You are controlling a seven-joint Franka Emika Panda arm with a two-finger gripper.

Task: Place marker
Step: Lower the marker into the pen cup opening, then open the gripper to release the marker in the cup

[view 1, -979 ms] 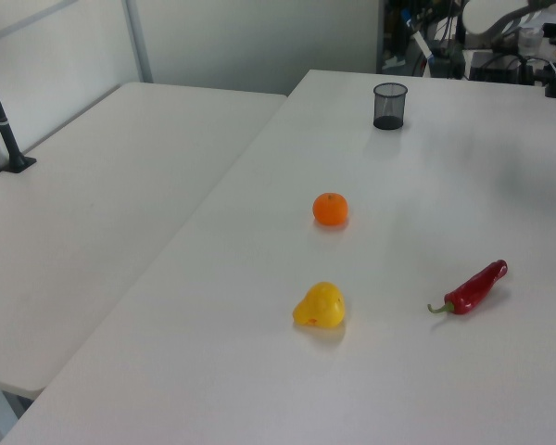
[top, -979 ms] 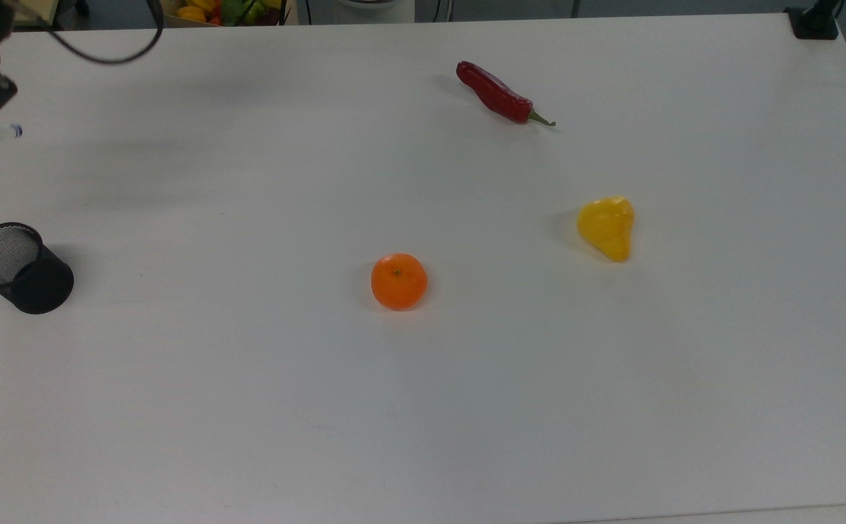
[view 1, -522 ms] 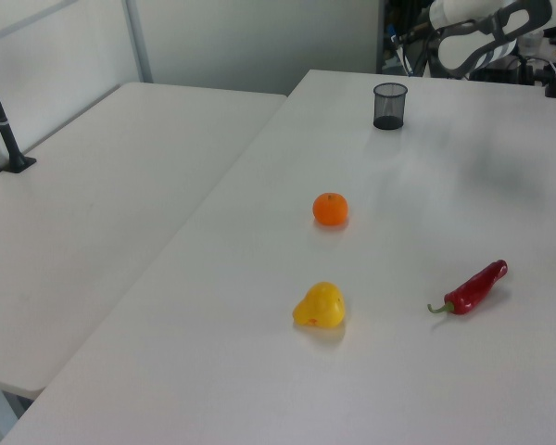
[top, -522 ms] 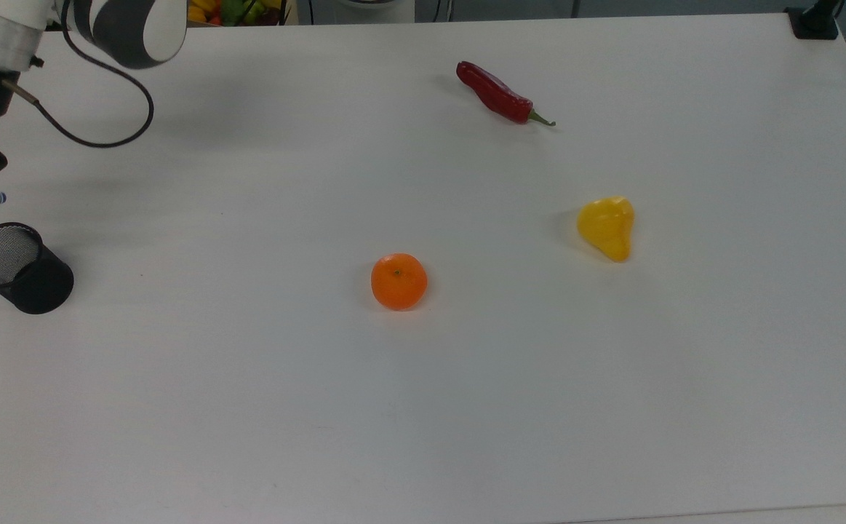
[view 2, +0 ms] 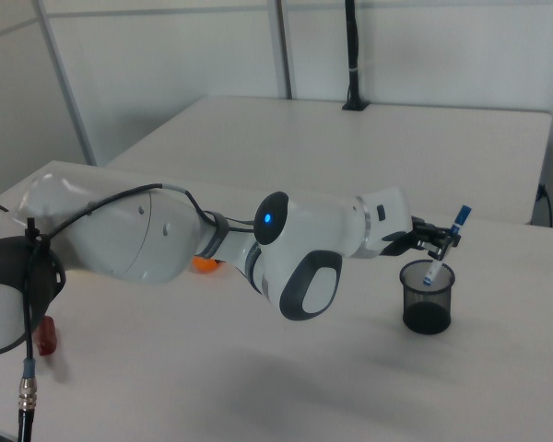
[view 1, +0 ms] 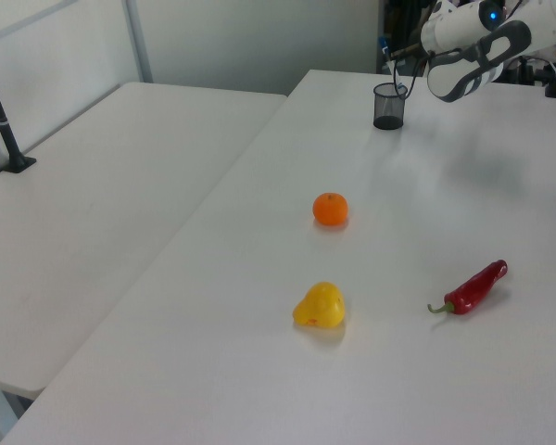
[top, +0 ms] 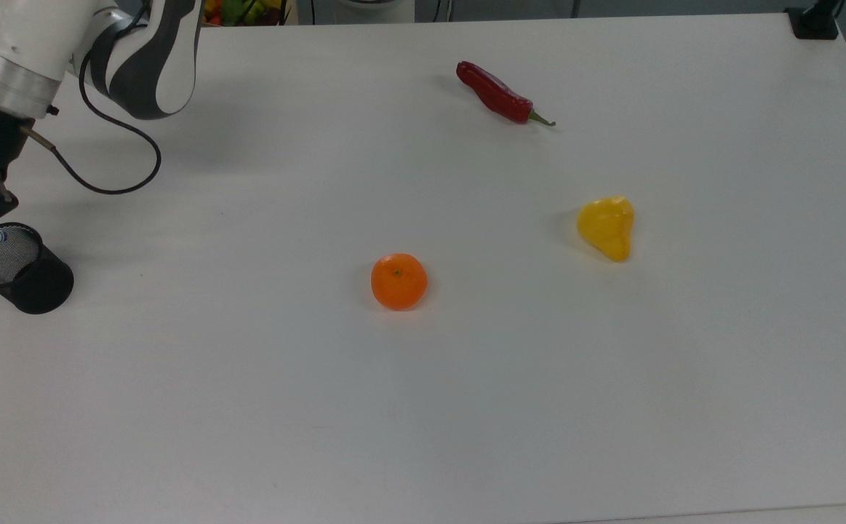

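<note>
In the last second I have swung my jaws (view 2: 440, 241), clamped on the marker (view 2: 445, 246), over the mesh pen cup (view 2: 427, 296); its lower tip now hangs at the rim; release looks close.

Arm stretched out level, hand (view 2: 440, 241) clamped on marker (view 2: 445, 247)

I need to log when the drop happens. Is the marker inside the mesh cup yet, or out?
Partly in, not dropped. In the right view the marker, tilted, is clamped by the gripper; its lower end is at the black mesh cup's opening.
</note>
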